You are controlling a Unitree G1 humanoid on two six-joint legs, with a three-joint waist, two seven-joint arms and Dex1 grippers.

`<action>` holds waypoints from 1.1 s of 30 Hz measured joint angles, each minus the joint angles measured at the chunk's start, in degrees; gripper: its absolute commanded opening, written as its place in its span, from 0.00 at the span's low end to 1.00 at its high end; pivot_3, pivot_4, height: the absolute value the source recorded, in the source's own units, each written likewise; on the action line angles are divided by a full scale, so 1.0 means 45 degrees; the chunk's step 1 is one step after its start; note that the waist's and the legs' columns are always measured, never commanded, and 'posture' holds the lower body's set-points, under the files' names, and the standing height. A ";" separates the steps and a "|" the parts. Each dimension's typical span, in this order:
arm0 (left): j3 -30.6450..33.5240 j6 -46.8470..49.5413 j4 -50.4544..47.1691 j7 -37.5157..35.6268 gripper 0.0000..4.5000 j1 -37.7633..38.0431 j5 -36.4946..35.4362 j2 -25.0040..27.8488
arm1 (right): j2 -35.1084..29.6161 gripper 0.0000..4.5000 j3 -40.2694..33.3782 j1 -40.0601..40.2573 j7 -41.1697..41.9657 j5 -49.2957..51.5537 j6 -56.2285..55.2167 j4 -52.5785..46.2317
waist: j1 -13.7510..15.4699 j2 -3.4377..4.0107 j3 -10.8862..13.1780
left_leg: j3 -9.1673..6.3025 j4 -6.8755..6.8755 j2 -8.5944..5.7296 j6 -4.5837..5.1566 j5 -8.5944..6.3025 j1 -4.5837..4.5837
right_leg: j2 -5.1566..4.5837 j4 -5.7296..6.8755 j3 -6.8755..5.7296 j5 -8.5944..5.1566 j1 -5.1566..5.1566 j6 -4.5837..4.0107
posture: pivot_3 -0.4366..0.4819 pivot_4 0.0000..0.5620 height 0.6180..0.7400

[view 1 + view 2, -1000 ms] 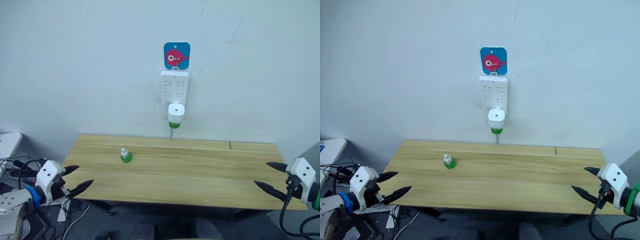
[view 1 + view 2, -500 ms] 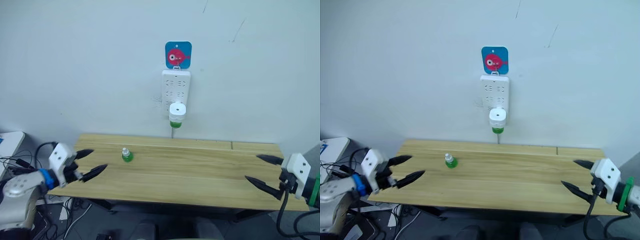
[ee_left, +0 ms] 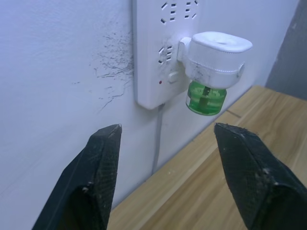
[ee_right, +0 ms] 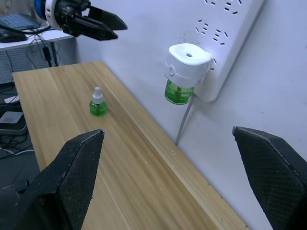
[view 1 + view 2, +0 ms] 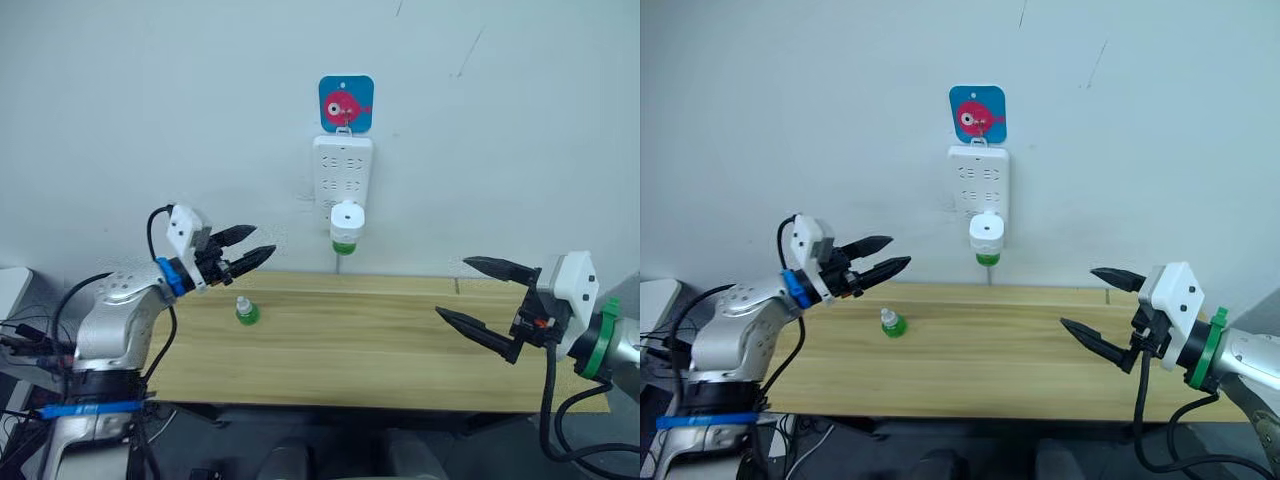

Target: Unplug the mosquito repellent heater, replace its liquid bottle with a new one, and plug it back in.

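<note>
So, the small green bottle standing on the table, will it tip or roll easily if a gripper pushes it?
The green bottle looks light, so a nudge probably slides it. Its narrow white cap sits above a wider round base, so a push near the cap may tip it. Once on its side, the round body could roll across the table.

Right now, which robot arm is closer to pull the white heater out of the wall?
Probably the left. The left gripper is raised, open, nearer the heater on the power strip; the right gripper hangs higher, farther off.
</note>
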 measured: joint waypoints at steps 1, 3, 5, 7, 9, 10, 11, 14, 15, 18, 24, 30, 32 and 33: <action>-0.0144 -0.0179 0.0463 0.0028 0.74 -0.0383 0.0129 -0.0228 | 0.0013 1.00 0.0061 -0.0040 -0.0223 0.0105 0.0186 -0.0201 | -0.0041 -0.0011 0.0022 | -0.0001 0.0001 -0.0001 0.0000 0.0000 -0.0003 | 0.0000 -0.0001 0.0000 0.0002 0.0000 0.0004 | 0.30 0.22 1.00; -0.0328 -0.0525 0.1277 -0.0008 0.74 -0.1075 0.0310 -0.0555 | 0.0012 1.00 0.0110 -0.0137 -0.0587 0.0266 0.0520 -0.0519 | -0.0173 -0.0027 0.0064 | 0.0002 -0.0001 -0.0003 0.0001 -0.0001 -0.0010 | -0.0001 -0.0007 0.0004 0.0005 -0.0004 0.0009 | 0.29 0.23 1.00; -0.0582 -0.0920 0.2166 -0.0076 0.74 -0.1721 0.0608 -0.0752 | 0.0000 1.00 0.0147 -0.0254 -0.0961 0.0319 0.0875 -0.0710 | -0.0238 -0.0035 0.0086 | 0.0003 -0.0003 -0.0003 0.0003 -0.0002 -0.0010 | -0.0001 -0.0009 0.0006 0.0005 -0.0006 0.0009 | 0.28 0.23 1.00; -0.0783 -0.1389 0.3132 -0.0223 0.74 -0.2311 0.0911 -0.0949 | -0.0005 1.00 0.0219 -0.0456 -0.1232 0.0377 0.1174 -0.0843 | -0.0355 -0.0035 0.0101 | 0.0004 -0.0005 -0.0002 0.0008 -0.0005 -0.0011 | -0.0002 -0.0009 0.0009 0.0004 -0.0010 0.0011 | 0.27 0.23 1.00; -0.0936 -0.1903 0.4225 -0.0324 0.74 -0.2903 0.1266 -0.1099 | -0.0009 1.00 0.0264 -0.0605 -0.1445 0.0497 0.1402 -0.0946 | -0.0486 -0.0040 0.0129 | -0.0001 -0.0007 0.0001 0.0013 -0.0008 -0.0014 | -0.0002 -0.0009 0.0005 0.0000 -0.0012 0.0017 | 0.27 0.23 1.00; -0.0989 -0.2118 0.4785 -0.0334 0.74 -0.3186 0.1385 -0.1154 | -0.0011 1.00 0.0271 -0.0641 -0.1532 0.0530 0.1495 -0.0979 | -0.0520 -0.0045 0.0147 | -0.0001 -0.0007 0.0001 0.0014 -0.0008 -0.0016 | -0.0002 -0.0008 0.0005 -0.0001 -0.0014 0.0018 | 0.27 0.23 1.00; -0.1005 -0.2322 0.5270 -0.0337 0.74 -0.3466 0.1546 -0.1218 | -0.0012 1.00 0.0271 -0.0670 -0.1589 0.0607 0.1594 -0.0991 | -0.0539 -0.0053 0.0164 | -0.0001 -0.0007 0.0002 0.0014 -0.0008 -0.0016 | -0.0002 -0.0007 0.0004 -0.0001 -0.0014 0.0019 | 0.26 0.24 1.00; -0.1019 -0.2952 0.6732 -0.0331 0.74 -0.4321 0.1856 -0.1449 | -0.0016 1.00 0.0277 -0.0799 -0.1783 0.0773 0.1781 -0.1065 | -0.0557 -0.0077 0.0222 | -0.0001 -0.0004 0.0000 0.0014 -0.0009 -0.0023 | -0.0001 -0.0009 0.0002 0.0000 -0.0016 0.0022 | 0.26 0.24 1.00; -0.1018 -0.3096 0.7142 -0.0333 0.74 -0.4560 0.1938 -0.1508 | -0.0018 1.00 0.0275 -0.0895 -0.1826 0.0779 0.1833 -0.1071 | -0.0571 -0.0081 0.0234 | 0.0002 -0.0004 -0.0001 0.0014 -0.0009 -0.0023 | -0.0001 -0.0010 0.0004 0.0001 -0.0017 0.0025 | 0.26 0.24 1.00; -0.1020 -0.3531 0.8217 -0.0544 0.74 -0.5237 0.2154 -0.1709 | -0.0026 1.00 0.0274 -0.1015 -0.1957 0.0874 0.1980 -0.1172 | -0.0629 -0.0101 0.0252 | -0.0007 -0.0003 -0.0004 0.0014 -0.0009 -0.0056 | -0.0002 -0.0013 -0.0004 -0.0001 -0.0037 0.0035 | 0.25 0.24 1.00; -0.1056 -0.4015 0.9728 -0.1411 0.74 -0.6246 0.2505 -0.1761 | -0.0035 1.00 0.0271 -0.1019 -0.2049 0.0975 0.2112 -0.1257 | -0.0518 -0.0101 0.0252 | -0.0030 0.0033 -0.0024 0.0015 -0.0005 -0.0210 | -0.0011 0.0016 -0.0019 0.0025 -0.0182 0.0068 | 0.25 0.24 1.00; -0.1161 -0.4069 1.0573 -0.2113 0.74 -0.7016 0.2815 -0.2132 | -0.0080 1.00 0.0269 -0.1028 -0.2074 0.1192 0.2200 -0.1320 | -0.0578 -0.0102 0.0253 | -0.0003 0.0030 -0.0029 0.0018 -0.0007 -0.0211 | -0.0012 0.0015 -0.0007 0.0027 -0.0195 0.0072 | 0.24 0.24 1.00; -0.1178 -0.4089 1.0670 -0.2229 0.74 -0.7139 0.2983 -0.2207 | -0.0086 1.00 0.0267 -0.1027 -0.2099 0.1267 0.2213 -0.1349 | -0.0605 -0.0102 0.0253 | -0.0007 0.0028 -0.0025 0.0018 -0.0007 -0.0212 | -0.0012 0.0016 -0.0005 0.0037 -0.0198 0.0056 | 0.24 0.24 1.00; -0.1182 -0.4112 1.0782 -0.2227 0.74 -0.7228 0.3043 -0.2248 | -0.0088 1.00 0.0260 -0.1026 -0.2120 0.1289 0.2215 -0.1398 | -0.0609 -0.0103 0.0253 | -0.0009 0.0027 -0.0025 0.0018 -0.0007 -0.0212 | -0.0012 0.0016 -0.0005 0.0049 -0.0198 0.0035 | 0.24 0.24 1.00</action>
